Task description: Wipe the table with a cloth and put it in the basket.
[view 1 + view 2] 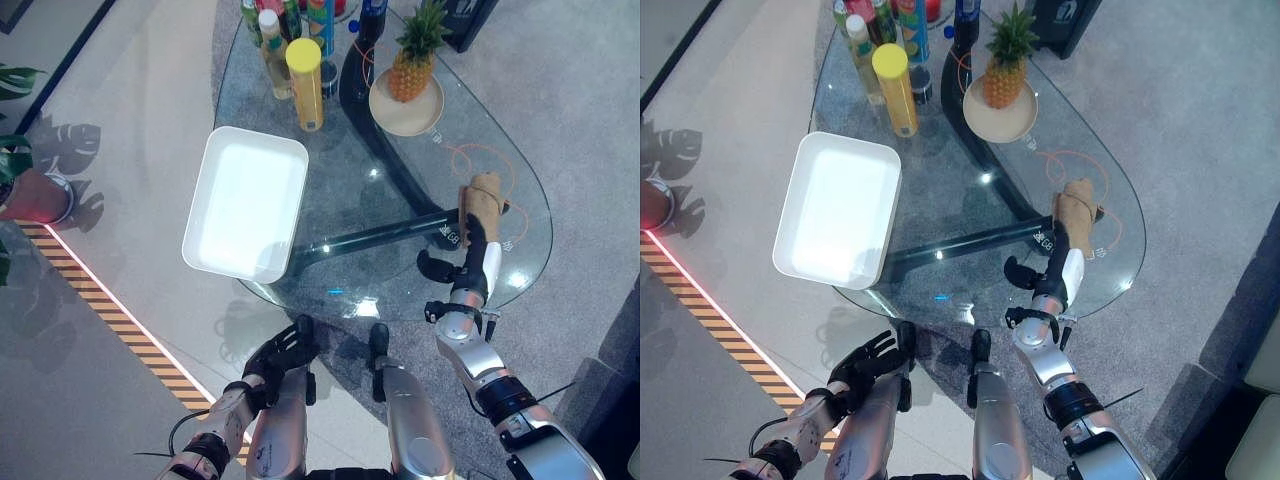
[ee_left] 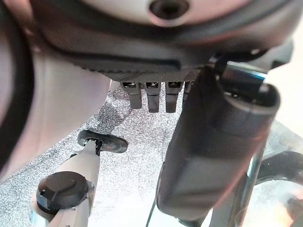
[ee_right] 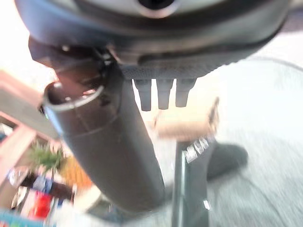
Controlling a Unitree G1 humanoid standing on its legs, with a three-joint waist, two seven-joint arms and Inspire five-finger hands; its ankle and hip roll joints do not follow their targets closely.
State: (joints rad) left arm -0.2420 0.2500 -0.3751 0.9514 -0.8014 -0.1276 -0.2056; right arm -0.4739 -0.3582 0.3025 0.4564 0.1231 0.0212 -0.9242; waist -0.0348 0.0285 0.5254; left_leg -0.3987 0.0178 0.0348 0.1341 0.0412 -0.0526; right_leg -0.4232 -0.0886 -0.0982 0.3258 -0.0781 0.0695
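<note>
A rolled tan cloth (image 1: 484, 194) lies near the right edge of the round glass table (image 1: 400, 190). My right hand (image 1: 473, 237) reaches over the near rim, its straight fingers at the cloth's near end and its thumb spread to the left. In the right wrist view the cloth (image 3: 187, 124) lies just past the fingers (image 3: 163, 94). The white rectangular basket (image 1: 245, 205) stands on the table's left side, with nothing in it. Below the table's near edge, over the floor, my left hand (image 1: 281, 351) hangs with relaxed fingers and holds nothing.
Several bottles and a yellow can (image 1: 306, 85) crowd the table's far edge. A pineapple on a plate (image 1: 410, 70) stands at the far right, and a thin orange cord (image 1: 482, 158) loops beside the cloth. A potted plant (image 1: 35, 190) is on the floor at left.
</note>
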